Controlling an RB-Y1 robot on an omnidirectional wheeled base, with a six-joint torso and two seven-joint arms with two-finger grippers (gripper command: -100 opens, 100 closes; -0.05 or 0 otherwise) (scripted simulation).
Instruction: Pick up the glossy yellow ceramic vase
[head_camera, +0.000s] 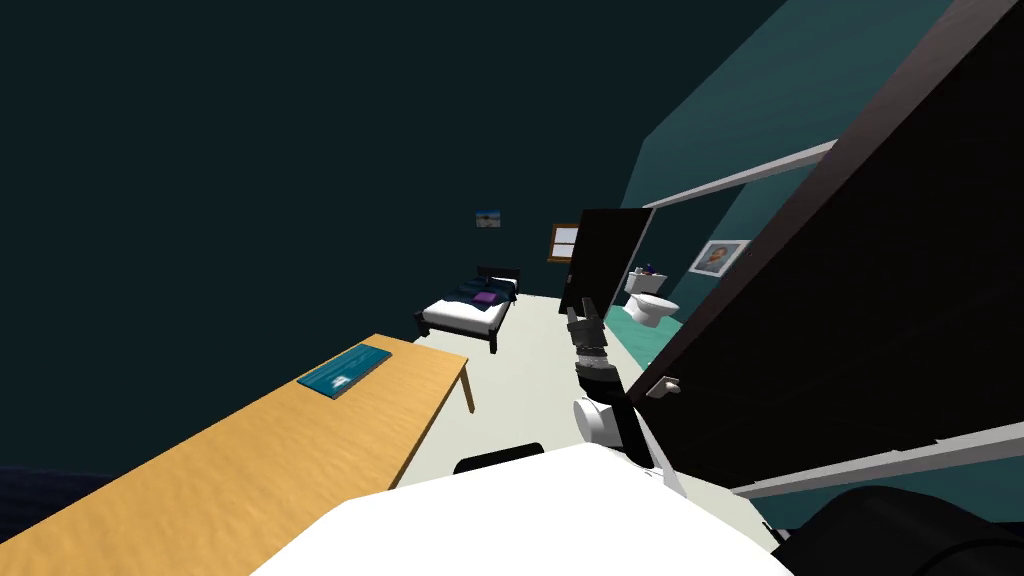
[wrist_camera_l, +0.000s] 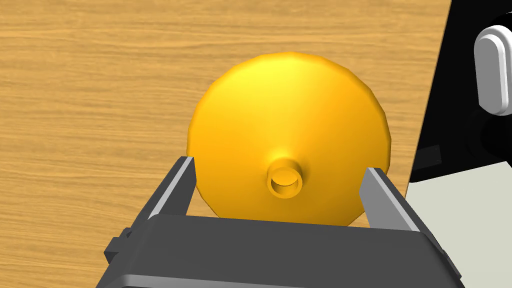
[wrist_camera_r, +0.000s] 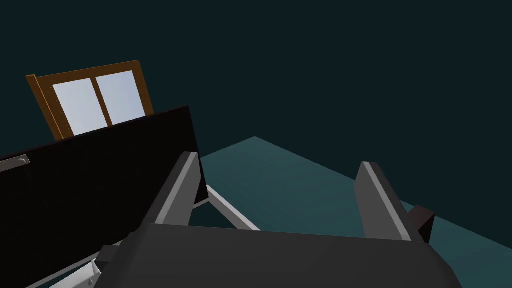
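So at this point the pickup was maybe half done, going by how things sat. The left hand (wrist_camera_l: 279, 165) was wide open and released, gripping nothing. It was looking straight down onto the yellow vase (wrist_camera_l: 287, 125). The vase stood upright on the wooden desk (wrist_camera_l: 100, 75), close to one of its edges, with a black area and some pale floor just past that edge. Its little neck opening sat almost dead centre between the two fingers (wrist_camera_l: 182, 180), so I'd call the lining-up sorted. What was left, I reckon: get lower around it, clamp down, then lift. None of that had happened yet, since the vase was plainly sitting on the desk.

Stuff I couldn't work out:
- Whether the fingertips were touching the vase's sides or just hanging above its wide shoulder. From that straight-down angle it was a toss-up.
- The bottom of the vase, which was tucked away under its own bulge, so no idea how it narrows.
- The near side of the vase, cut off by the dark body of the hand.
- Whether the open gap would clear the widest part. It looked tight, so gripping nearer the neck might be safer.

The right hand (wrist_camera_r: 277, 167) was stuck out in front of the robot, off the desk, fingers spread and empty.
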